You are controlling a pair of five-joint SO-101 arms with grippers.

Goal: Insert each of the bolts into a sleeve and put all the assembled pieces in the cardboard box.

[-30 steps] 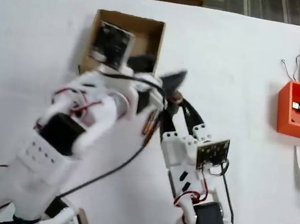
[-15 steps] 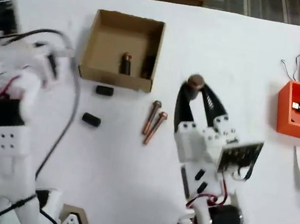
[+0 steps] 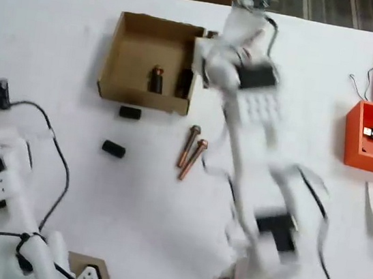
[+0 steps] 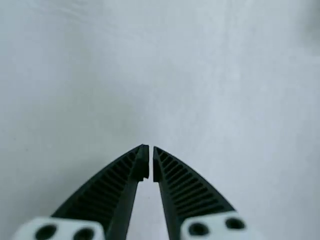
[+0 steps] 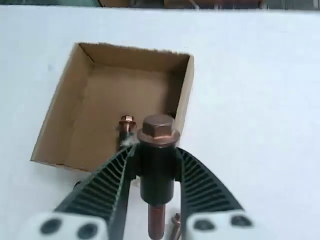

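**Right arm bringing a sleeved bolt to the box**
The right gripper (image 5: 156, 150) is clamping an assembled piece (image 5: 157, 172) by its black sleeve, bolt head up and jaws parted only that sleeve's width. This probably lets it drop cleanly into the cardboard box (image 5: 135, 51), whose 3 o'clock wall the gripper is nearing. Loose bolts (image 3: 188, 145) and sleeves (image 3: 129, 112) are waiting at the box's 5 and 6 o'clock. The left gripper (image 4: 148, 162) is holding nothing, its tips almost touching, apparently parked clear.

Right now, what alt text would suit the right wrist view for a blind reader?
Black ribbed jaws grip a copper bolt, its shaft inside a black sleeve. Beyond them on the white table sits an open cardboard box with another bolt inside.
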